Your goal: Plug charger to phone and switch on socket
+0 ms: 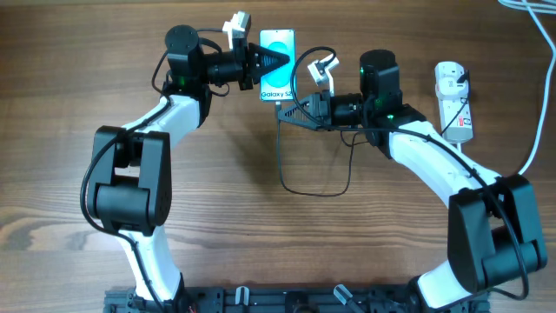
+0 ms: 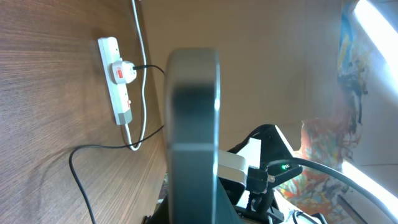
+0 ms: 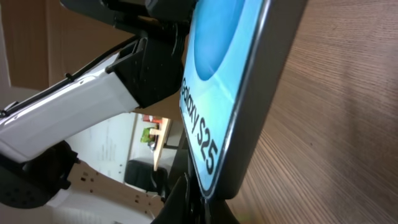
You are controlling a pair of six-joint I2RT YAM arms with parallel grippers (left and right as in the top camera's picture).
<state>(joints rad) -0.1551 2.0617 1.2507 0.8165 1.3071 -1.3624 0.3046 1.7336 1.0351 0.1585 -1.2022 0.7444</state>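
The phone (image 1: 276,84) is held in the air upper centre, the closed left pincer (image 1: 285,61) reaching over its screen. The right pincer (image 1: 281,110), also closed, is meeting the charger (image 1: 283,156) at its lower edge.

phone (image 1: 278,87): 1 | charger (image 1: 282,156) cable, black: 1 | socket (image 1: 455,117) strip: 1 | white plug (image 1: 449,80) in it: 1 | hands: 2, left hand (image 1: 287,61), right hand (image 1: 285,111) | wooden surface (image 1: 69,69): 1

Overhead looks straight down; both wrist views sit close against the phone (image 1: 278,89).
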